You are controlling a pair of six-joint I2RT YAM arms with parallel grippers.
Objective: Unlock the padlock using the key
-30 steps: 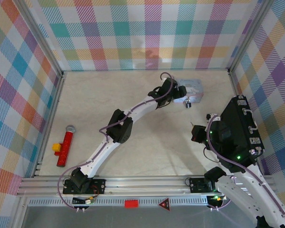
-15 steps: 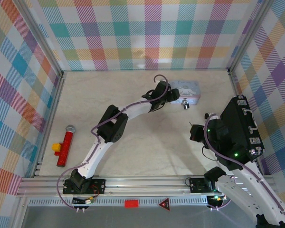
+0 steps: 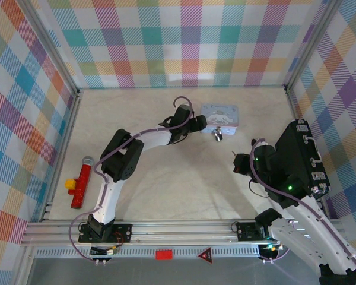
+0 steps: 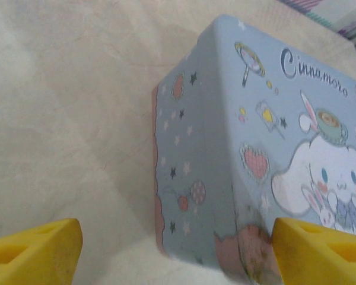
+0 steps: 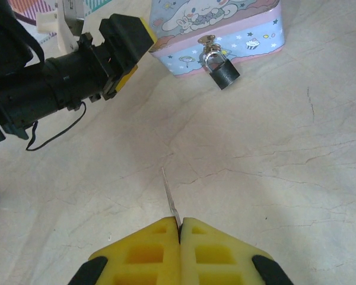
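The small dark padlock (image 5: 224, 72) hangs by its silver shackle from the clasp of a pastel blue cartoon tin (image 5: 219, 24) and rests on the table in front of it. From above, the padlock (image 3: 217, 136) sits just below the tin (image 3: 221, 114). My left gripper (image 3: 200, 123) is open at the tin's left end, with the tin's corner (image 4: 184, 178) between its yellow fingers (image 4: 35, 252). My right gripper (image 5: 181, 228) is shut on the key (image 5: 171, 199). The thin blade sticks out over bare table, pointing toward the padlock and well short of it.
A big black case (image 3: 299, 160) stands at the right side, close behind my right arm. A red stick with a yellow block (image 3: 80, 183) lies at the left. Checked walls enclose the pale table (image 3: 166, 178).
The left gripper has slid left along the back of the table, and the tin and padlock have moved left with it. The right gripper has edged slightly left.
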